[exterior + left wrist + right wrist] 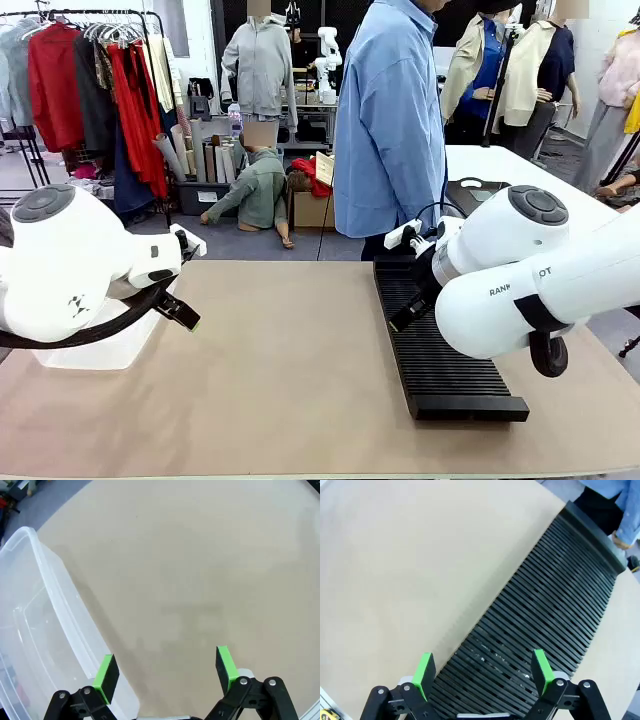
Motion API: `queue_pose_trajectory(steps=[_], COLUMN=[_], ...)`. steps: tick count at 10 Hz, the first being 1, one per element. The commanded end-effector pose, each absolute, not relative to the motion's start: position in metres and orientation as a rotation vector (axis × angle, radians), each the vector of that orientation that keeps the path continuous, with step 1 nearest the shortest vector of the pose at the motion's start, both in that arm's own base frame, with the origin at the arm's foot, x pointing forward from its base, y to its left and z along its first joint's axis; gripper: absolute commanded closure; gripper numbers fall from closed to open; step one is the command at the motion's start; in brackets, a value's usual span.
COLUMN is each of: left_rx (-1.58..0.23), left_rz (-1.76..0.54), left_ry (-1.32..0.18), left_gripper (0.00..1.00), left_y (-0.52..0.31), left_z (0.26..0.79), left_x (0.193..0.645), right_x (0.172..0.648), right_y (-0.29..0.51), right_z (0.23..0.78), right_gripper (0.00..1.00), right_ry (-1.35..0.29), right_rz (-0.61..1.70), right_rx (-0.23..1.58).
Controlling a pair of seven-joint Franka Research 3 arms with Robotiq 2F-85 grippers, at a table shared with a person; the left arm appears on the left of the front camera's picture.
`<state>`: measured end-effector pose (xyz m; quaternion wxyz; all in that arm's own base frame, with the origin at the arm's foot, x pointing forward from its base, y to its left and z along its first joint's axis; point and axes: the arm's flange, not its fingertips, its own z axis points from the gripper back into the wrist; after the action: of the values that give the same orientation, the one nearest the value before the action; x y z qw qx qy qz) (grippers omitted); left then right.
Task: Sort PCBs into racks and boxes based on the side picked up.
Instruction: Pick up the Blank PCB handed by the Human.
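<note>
We stand at the start, both jaws released and holding nothing. Our left gripper (165, 669) hovers beside the tub (80, 630), seemingly empty; our right gripper (482, 671) hangs over the rack (545, 605). Next calls for a PCB to grasp.

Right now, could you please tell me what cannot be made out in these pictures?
Tub, front view: mostly hidden behind the left arm.
Tub's inside, left wrist view: cut off by the left and bottom edges, so contents unclear.
Rack, front view: part of its right side covered by the right arm.
Person's hand, right wrist view: too small to tell whether it holds anything.
</note>
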<state>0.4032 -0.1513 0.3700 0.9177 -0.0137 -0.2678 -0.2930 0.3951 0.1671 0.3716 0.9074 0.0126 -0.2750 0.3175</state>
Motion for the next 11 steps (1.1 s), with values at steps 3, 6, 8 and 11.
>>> queue_pose_trajectory(steps=[3,6,8,11], left_rx=[-0.028,-0.028,-0.028,-0.028], left_rz=[-0.603,-0.603,-0.603,-0.603], left_ry=[-0.551,-0.551,-0.551,-0.551], left_gripper=[0.0,0.0,0.0,0.0], left_y=[-0.1513,-0.1513,-0.1513,-0.1513], left_z=[0.3701,0.3701,0.3701,0.3701], left_x=[0.4032,0.4032,0.4032,0.4032], right_x=[0.3951,0.3951,0.3951,0.3951], right_y=[0.1671,0.1671,0.1671,0.1671], right_z=[0.3716,0.3716,0.3716,0.3716], right_gripper=[0.0,0.0,0.0,0.0], right_ry=[-0.568,-0.568,-0.568,-0.568], right_rz=[0.655,0.655,0.655,0.655], right_rx=[0.026,0.026,0.026,0.026])
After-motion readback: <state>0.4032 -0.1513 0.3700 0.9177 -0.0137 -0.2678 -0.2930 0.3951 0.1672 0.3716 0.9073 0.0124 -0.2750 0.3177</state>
